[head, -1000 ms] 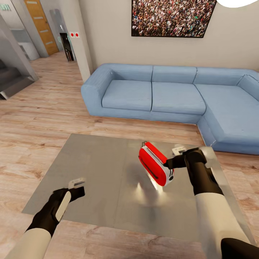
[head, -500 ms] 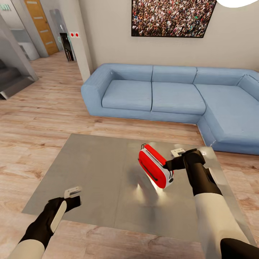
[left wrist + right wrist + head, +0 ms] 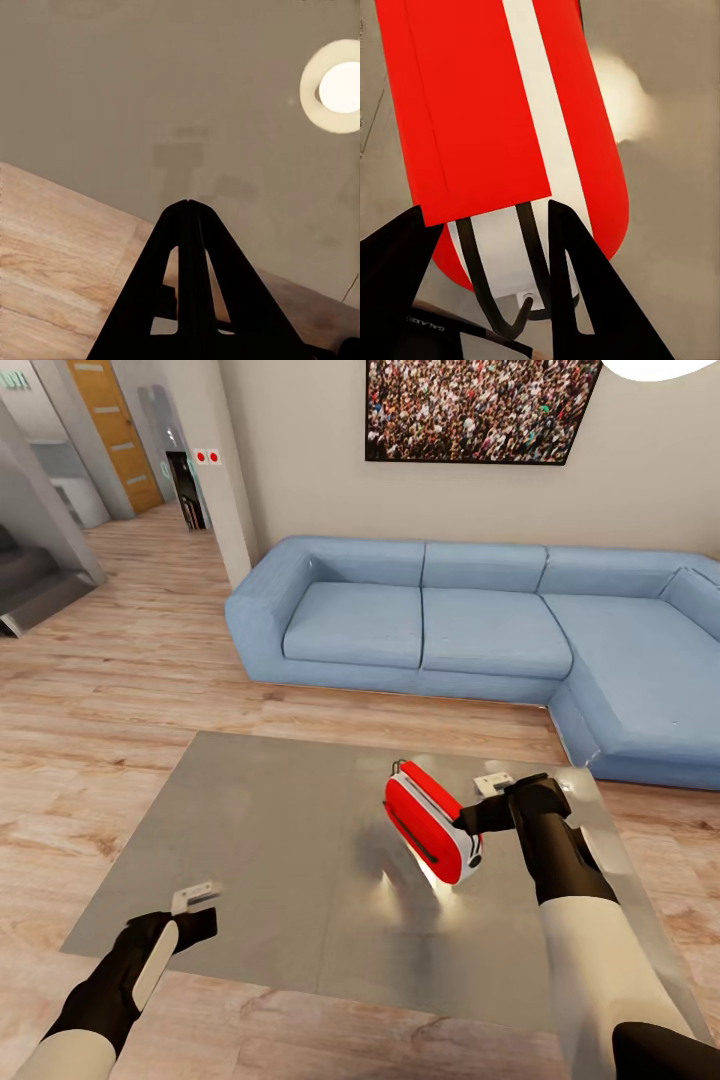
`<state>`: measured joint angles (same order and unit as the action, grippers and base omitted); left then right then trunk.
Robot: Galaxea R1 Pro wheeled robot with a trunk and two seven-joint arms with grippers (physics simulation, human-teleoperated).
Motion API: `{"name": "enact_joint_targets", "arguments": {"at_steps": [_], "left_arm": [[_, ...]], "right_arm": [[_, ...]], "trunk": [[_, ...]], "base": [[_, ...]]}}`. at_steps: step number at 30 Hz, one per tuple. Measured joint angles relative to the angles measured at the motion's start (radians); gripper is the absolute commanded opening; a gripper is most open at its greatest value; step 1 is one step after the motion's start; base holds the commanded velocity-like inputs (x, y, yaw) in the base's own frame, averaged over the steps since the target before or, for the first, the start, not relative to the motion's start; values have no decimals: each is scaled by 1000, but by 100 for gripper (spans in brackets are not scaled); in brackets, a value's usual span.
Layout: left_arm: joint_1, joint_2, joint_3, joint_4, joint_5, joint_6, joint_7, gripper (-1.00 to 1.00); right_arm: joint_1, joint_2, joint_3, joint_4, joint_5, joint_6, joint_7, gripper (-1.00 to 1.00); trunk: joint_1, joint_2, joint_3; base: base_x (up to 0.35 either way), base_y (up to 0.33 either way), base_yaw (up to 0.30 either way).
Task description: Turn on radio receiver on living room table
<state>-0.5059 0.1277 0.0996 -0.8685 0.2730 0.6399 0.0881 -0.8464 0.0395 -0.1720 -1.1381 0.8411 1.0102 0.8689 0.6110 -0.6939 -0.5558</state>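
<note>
We saw our right end effector (image 3: 470, 820) holding the near end of the radio receiver (image 3: 428, 825), a glossy red rounded-rectangle box with a white band along its side and a thin dark handle loop. It hung tilted above the surface (image 3: 280, 840), a broad square top of grey reflective finish that mirrored a soft glow just below the radio. In the right wrist view the radio receiver (image 3: 502, 112) lay straight ahead of our right end effector (image 3: 487, 225), whose two dark wedge-shaped fingers (image 3: 585, 285) stood apart on either side of the white end and the black handle loop; they gripped it. Our left end effector (image 3: 195, 897) hovered over the near left part of the surface, well apart from the radio, and in the left wrist view its black tapered fingers (image 3: 187, 270) met at a point, pinched together on nothing, above the grey top and the pale wood-plank floor (image 3: 52, 255). Beyond the surface stood a smooth blue L-shaped sofa (image 3: 470, 620).
</note>
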Motion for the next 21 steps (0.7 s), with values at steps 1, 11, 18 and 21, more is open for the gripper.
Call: {"name": "enact_joint_targets", "arguments": {"at_steps": [1, 11, 18, 21], "left_arm": [[0, 0, 0, 0, 0, 0, 0, -100], [0, -5, 0, 0, 0, 7, -5, -100], [0, -4, 0, 0, 0, 4, -4, -100], [0, -4, 0, 0, 0, 2, -4, -100]], "right_arm": [[0, 0, 0, 0, 0, -1, 10, -100], [0, -1, 0, 0, 4, 1, 178, -100], [0, -1, 0, 2, 20, -3, 180, -100], [0, -1, 0, 28, 21, -1, 176, -100]], "trunk": [[0, 0, 0], [0, 0, 0], [0, 0, 0], [0, 0, 0]], "base": [[0, 0, 0], [0, 0, 0], [0, 0, 0], [0, 0, 0]]}}
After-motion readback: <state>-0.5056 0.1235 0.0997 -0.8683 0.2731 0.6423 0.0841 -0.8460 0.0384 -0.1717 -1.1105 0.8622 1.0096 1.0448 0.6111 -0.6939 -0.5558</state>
